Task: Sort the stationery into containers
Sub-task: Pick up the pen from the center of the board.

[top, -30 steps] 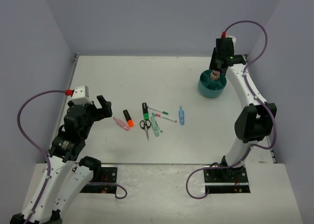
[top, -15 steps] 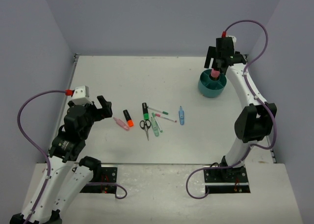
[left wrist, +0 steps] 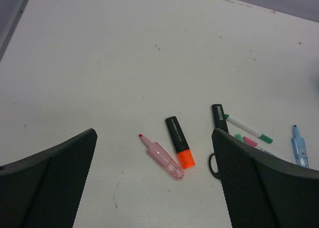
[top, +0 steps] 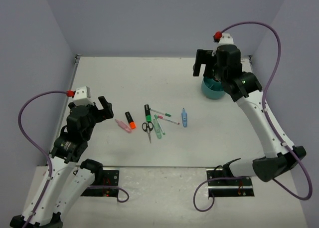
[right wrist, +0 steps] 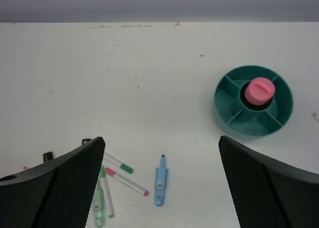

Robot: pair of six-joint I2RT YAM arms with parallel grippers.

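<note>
The teal organizer [right wrist: 225, 114] stands at the back right, and the pink-capped bottle [right wrist: 259, 90] is upright in its centre well. In the top view my right arm hides part of the organizer [top: 211, 90]. My right gripper [top: 204, 72] hangs open and empty just left of it, above the table. Mid-table lie a pink highlighter [top: 122, 125], an orange highlighter [top: 130, 120], a green-tipped black highlighter [top: 147, 112], scissors [top: 148, 128], a clear green highlighter [top: 157, 128], three white pens [top: 168, 120] and a blue piece [top: 184, 117]. My left gripper [top: 105, 108] is open, left of the pink highlighter [left wrist: 163, 155].
Grey walls close in the white table [top: 124, 78] on the left, back and right. Both arm bases sit at the near edge.
My right gripper opened, let go of the pink-capped bottle in the centre well, then lifted and swung left off the organizer. The left arm has not moved.
</note>
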